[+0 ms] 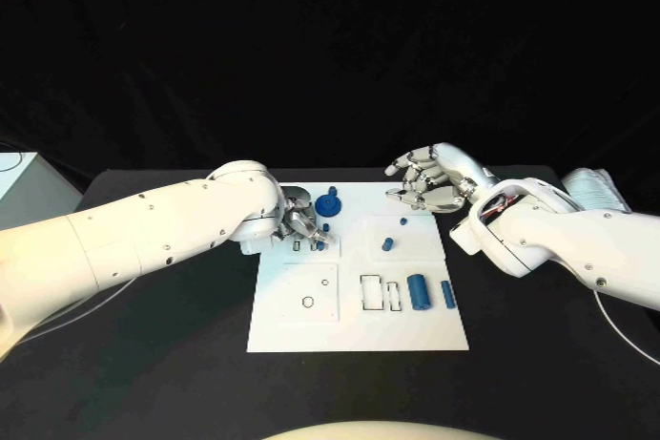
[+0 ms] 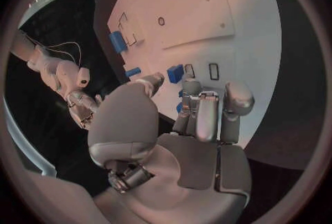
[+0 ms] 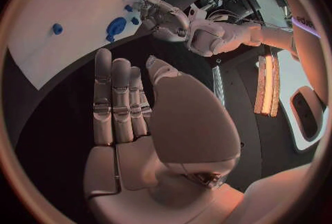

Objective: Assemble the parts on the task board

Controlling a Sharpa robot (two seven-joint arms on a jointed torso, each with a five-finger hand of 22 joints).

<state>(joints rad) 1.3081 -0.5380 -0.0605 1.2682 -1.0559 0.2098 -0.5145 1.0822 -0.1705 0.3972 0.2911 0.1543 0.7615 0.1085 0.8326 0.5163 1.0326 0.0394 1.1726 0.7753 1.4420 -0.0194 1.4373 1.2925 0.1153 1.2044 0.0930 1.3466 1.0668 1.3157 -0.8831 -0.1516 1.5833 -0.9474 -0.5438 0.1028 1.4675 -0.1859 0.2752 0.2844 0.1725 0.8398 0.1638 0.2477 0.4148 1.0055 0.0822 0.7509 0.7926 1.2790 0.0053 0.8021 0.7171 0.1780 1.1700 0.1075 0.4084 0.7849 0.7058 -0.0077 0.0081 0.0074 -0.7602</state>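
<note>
The white task board (image 1: 358, 325) lies in the middle of the black table. My left hand (image 1: 302, 228) hovers over the board's far left part, fingers curled above small blue parts (image 1: 318, 242). In the left wrist view its fingertips (image 2: 190, 90) stand close to a square blue part (image 2: 176, 73), and I cannot tell whether anything is pinched. My right hand (image 1: 433, 178) hovers over the board's far right edge, holding nothing, and the right wrist view shows its fingers (image 3: 114, 97) straight. A round blue gear (image 1: 329, 205) and two blue cylinders (image 1: 417, 290) rest on the board.
Another small blue piece (image 1: 388, 242) sits mid-board, beside empty rectangular slots (image 1: 374, 292). A white box (image 1: 21, 187) stands at the table's far left, and a pale object (image 1: 594, 187) at the far right.
</note>
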